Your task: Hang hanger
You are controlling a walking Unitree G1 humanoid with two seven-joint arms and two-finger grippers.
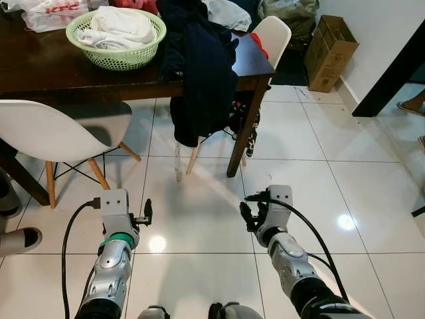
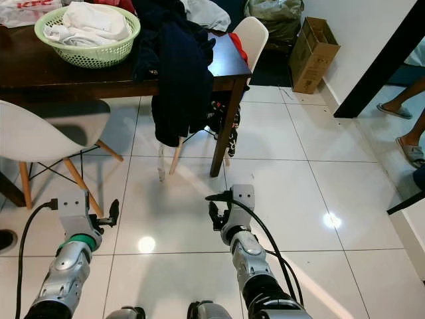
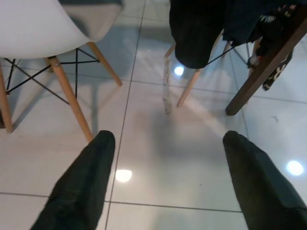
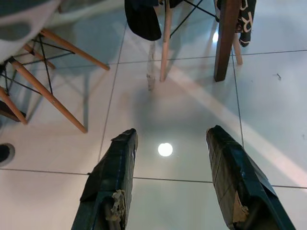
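Hanger: can't pick it out anywhere. Possibly it's buried in the dark clothes [image 1: 199, 73] draped off the table [image 1: 40, 70] edge, well ahead of both sets of fingers.

Head views: left gripper [image 1: 145, 214] and right gripper [image 1: 249, 216] are held low over the floor tiles [image 1: 299, 173], both empty, prob. parked for the approach.

L wrist: fingers [image 3: 81, 187] spread wide, nothing between; white chair [image 3: 43, 24] legs just beyond.

R wrist: fingers [image 4: 112, 182] also apart, bare tile between; table leg [image 4: 225, 38] and clothes farther ahead.
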